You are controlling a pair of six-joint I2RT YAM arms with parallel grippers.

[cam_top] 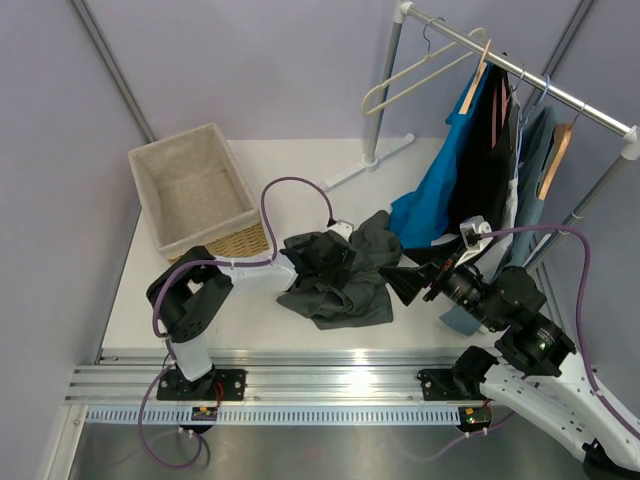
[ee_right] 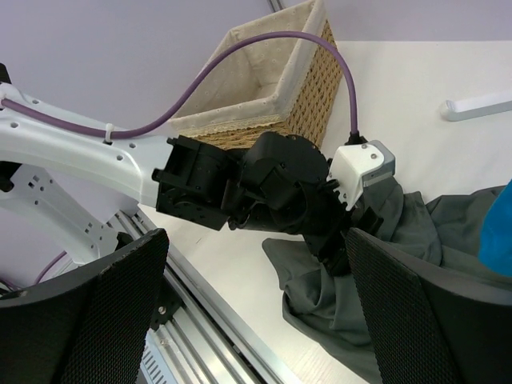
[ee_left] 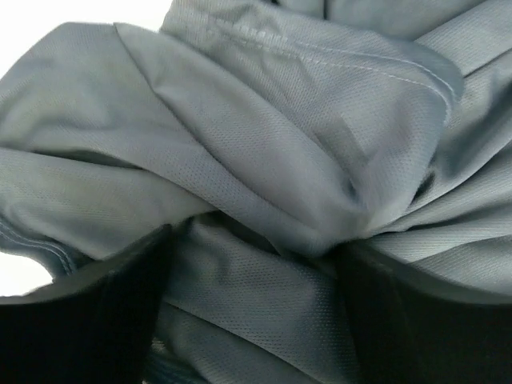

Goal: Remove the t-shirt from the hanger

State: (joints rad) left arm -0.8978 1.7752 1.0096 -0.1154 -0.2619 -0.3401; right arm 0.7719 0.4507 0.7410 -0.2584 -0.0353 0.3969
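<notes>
From above, we find the t-shirt point(cam_top: 345, 290) heaped near the middle of the table point(cam_top: 300, 170). It is off the hanger point(cam_top: 415, 72), which hangs bare on the clothes rail point(cam_top: 560, 95) at 1 o'clock. The left gripper point(cam_top: 330, 265) is sunk into the heap's 10 o'clock side. The right gripper point(cam_top: 398, 284) points at the heap's 3 o'clock edge, just beside the cloth. The heap's 1 o'clock corner lies near the hem of the blue shirt point(cam_top: 440, 195). In the left wrist view, the fingers point(ee_left: 88, 320) stand wide apart; grey folds fill the gap but look loose, not pinched, so we judge nothing is gripped. In the right wrist view, that arm's fingers point(ee_right: 96, 312) are spread just as wide with nothing between them, and the left arm's head rests on the cloth ahead at 12 o'clock. We judge the removal done, but the left gripper is still closing on the shirt. The danger is a fold snagging a left finger as that arm rises, which would drag the shirt towards the table's near edge at 6 o'clock. The right gripper, if it advanced, could also strike the left. We count one t-shirt, one pale hanger, two tan wooden hangers point(cam_top: 473, 88), one basket point(cam_top: 175, 150) at 10 o'clock, and two grippers.
</notes>
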